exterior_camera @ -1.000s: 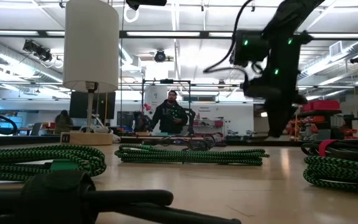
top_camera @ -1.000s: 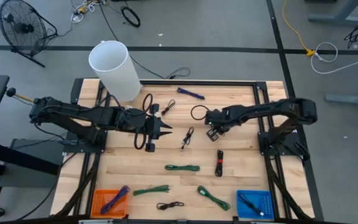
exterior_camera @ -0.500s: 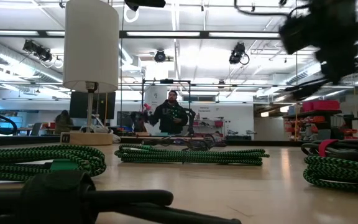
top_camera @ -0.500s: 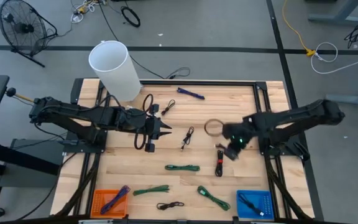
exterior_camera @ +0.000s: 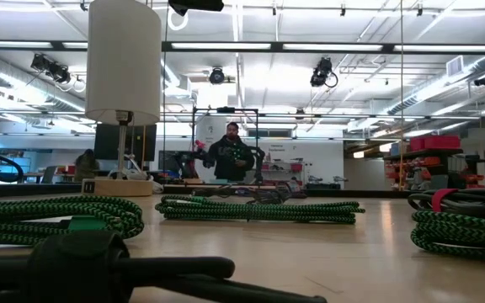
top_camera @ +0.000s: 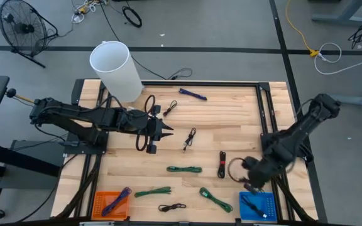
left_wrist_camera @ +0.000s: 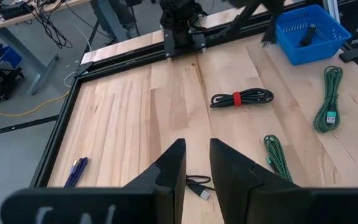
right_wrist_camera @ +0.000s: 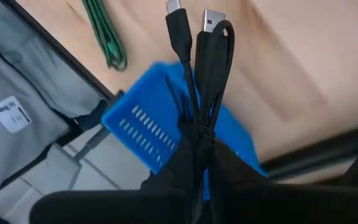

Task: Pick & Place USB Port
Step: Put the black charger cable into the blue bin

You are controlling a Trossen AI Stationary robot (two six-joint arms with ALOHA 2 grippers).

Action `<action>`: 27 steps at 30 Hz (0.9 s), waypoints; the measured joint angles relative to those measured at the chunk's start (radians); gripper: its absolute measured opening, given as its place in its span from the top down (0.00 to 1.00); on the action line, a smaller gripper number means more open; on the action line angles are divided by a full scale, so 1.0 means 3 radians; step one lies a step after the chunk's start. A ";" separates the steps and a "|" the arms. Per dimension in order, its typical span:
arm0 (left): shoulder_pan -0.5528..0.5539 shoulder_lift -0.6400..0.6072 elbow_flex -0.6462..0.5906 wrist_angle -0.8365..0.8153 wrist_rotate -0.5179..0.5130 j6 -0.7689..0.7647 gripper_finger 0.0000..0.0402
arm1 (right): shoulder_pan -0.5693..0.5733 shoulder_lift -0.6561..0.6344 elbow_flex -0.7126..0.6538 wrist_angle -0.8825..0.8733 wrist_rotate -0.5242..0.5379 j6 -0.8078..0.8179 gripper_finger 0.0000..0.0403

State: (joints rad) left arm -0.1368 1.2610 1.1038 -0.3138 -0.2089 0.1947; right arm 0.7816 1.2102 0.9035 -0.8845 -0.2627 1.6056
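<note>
At the desk's [top_camera: 244, 119] left edge my left arm lay stretched across the wood, its pincer [top_camera: 166, 130] hovering near the middle with the fingers [left_wrist_camera: 173, 169] a narrow gap apart and nothing between them. Just past those fingertips a small black cable [top_camera: 190, 138] lay on the boards, apart from the pincer. Behind that arm, at the far left corner, stood a tall white cylinder [top_camera: 115, 69]. At the near left corner sat the orange bin [top_camera: 110, 204] with a purple cable in it.

Moving across, green cables lay along the near half: one [top_camera: 184, 169] straight in the middle, another [top_camera: 153, 192] nearer the front edge, and a third [top_camera: 215, 199] beside the blue bin. A black bundle with a red tie [top_camera: 222, 164] lay right of centre. A purple cable [top_camera: 193, 94] lay by the far edge.

Toward the near right corner, my right pincer [top_camera: 254, 181] hung just above and beside the blue bin [top_camera: 257, 205]. It was clamped tight on a coiled black USB cable [right_wrist_camera: 201, 68], whose two plugs stuck out past my fingertips. The cable was off the desk, in the air over the bin's rim [right_wrist_camera: 143, 134], not inside it.
</note>
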 joint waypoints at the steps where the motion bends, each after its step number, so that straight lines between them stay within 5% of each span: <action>1: 0.0000 0.0000 0.0000 0.0000 0.0000 0.0000 0.81 | 0.0117 0.0000 0.0000 0.0042 0.0050 0.0149 0.97; 14: 0.0000 0.0000 0.0000 -0.0023 0.0000 -0.0001 0.81 | 0.1150 -0.0036 0.0000 0.0046 0.1030 0.1329 0.97; 27: 0.0001 0.0000 0.0000 -0.0068 0.0000 -0.0002 0.81 | 0.1658 -0.0037 0.0000 0.0020 0.1471 0.1991 0.97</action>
State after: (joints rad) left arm -0.1365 1.2610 1.1038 -0.3342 -0.2089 0.1941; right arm 1.2790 1.1992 0.9035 -0.8785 0.1785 2.2030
